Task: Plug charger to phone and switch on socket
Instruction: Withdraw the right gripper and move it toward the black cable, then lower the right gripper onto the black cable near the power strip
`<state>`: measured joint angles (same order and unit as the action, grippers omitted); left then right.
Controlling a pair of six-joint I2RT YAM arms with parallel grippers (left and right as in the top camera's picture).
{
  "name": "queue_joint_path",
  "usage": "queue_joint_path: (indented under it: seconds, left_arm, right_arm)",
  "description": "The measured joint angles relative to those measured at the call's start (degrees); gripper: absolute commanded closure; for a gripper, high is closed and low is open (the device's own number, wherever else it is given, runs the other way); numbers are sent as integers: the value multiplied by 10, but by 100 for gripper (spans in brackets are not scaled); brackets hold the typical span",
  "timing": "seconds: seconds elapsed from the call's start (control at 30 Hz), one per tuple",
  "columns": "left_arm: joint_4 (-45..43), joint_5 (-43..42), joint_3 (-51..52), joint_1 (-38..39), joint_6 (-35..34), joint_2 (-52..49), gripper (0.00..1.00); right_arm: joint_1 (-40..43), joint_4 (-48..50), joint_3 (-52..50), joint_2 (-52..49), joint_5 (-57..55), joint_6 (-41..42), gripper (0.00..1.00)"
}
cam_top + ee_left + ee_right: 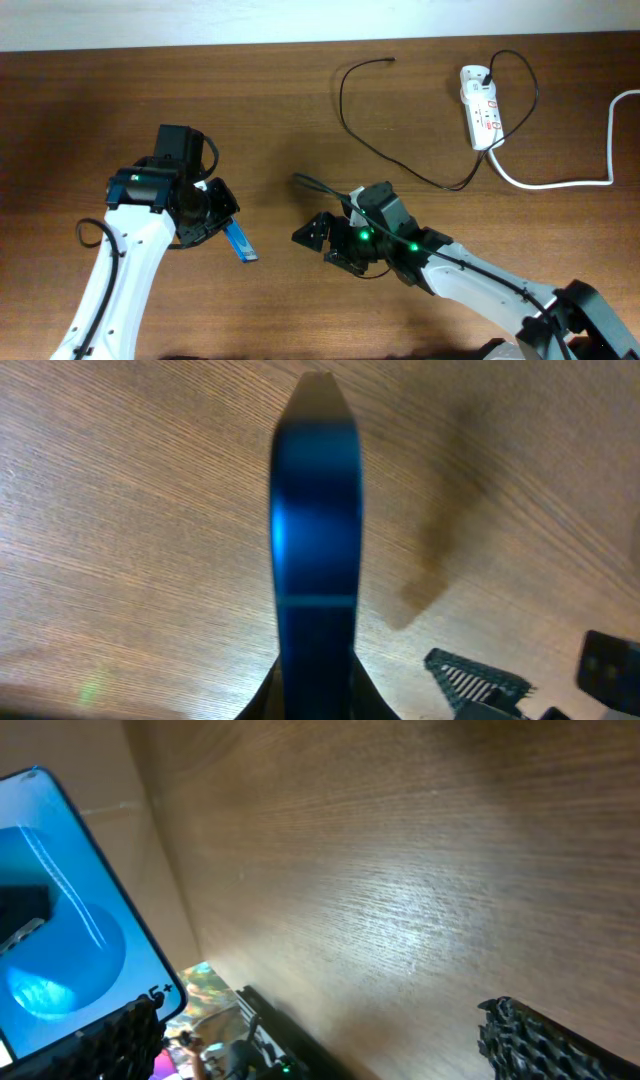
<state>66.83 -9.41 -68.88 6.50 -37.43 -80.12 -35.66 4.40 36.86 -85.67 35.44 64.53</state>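
My left gripper is shut on the phone, which it holds on edge, tilted, above the table. In the left wrist view the phone shows as a narrow blue strip rising from between my jaws. My right gripper is open and empty, a short way right of the phone and facing it. In the right wrist view the phone's blue screen is at the left, beside my left finger, with my gripper wide open. The charger lies looped at the back, its loose tip free and its other end at the socket.
The socket's thick white cord runs off to the right edge. A black cable arches just behind my right wrist. The table is brown wood, and its far edge meets a white wall.
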Motion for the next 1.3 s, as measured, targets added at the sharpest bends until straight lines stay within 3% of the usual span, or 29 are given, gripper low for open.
queue_joint_path:
  seconds: [0.07,0.37,0.5,0.67,0.87,1.0,1.13,1.3]
  left_arm:
    - [0,0,0,0,14,0,100]
    - [0,3,0,0,49,0,100]
    - [7,3,0,0,51,0,100]
    - [16,3,0,0,51,0,100]
    - [16,3,0,0,51,0,100]
    - [15,3,0,0,51,-1,100]
    - [14,3,0,0,52,-1,100]
    - [13,3,0,0,51,-2,100]
  right_arm:
    - [0,-42,2,30,-11,-22,2]
    - [0,-482,119,243,-206,-75,2]
    - [0,-582,157,300,-288,-78,2]
    - [0,-525,160,297,-398,-77,2]
    - [8,-309,164,204,-515,-80,2]
    - [62,-189,167,106,-481,-85,2]
    - [148,-75,167,-11,-391,-145,2]
    - [195,-87,167,-79,-367,-296,4]
